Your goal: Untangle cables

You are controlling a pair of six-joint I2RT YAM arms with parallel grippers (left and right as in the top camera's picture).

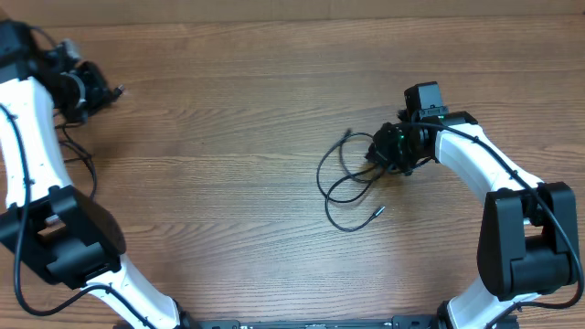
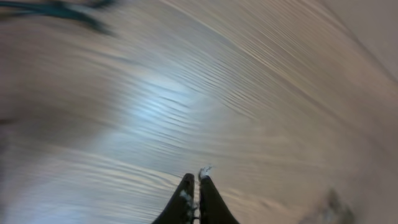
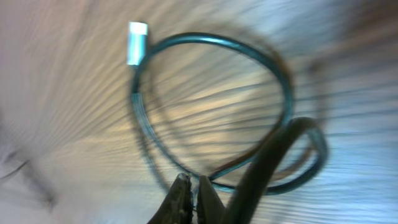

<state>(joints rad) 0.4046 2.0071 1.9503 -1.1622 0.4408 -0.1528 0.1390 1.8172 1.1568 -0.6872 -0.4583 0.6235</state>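
Right gripper (image 3: 193, 182): the item nearest the lens in its own wrist view. Its jaws were pressed together, and the tips met a loop of the cables (image 3: 214, 38). Whether a strand was pinched could not be told. This view showed the silver plug (image 3: 137, 42) at the loop's far-left end, and a thicker dark cord (image 3: 267, 158), out of focus, crossing the loop's near side.

Cables, overhead view: only here did the whole heap show, as several loose loops on the wooden table (image 1: 228, 137). The right arm (image 1: 475, 164) was bent in from the heap's right, with its fingers at the heap's upper right edge.

Left gripper (image 2: 196, 182): jaws closed, picture blurred, nothing nameable between them. The overhead view placed it well apart from the cables, far to their left, with the left arm (image 1: 27, 137) stretched away from them.
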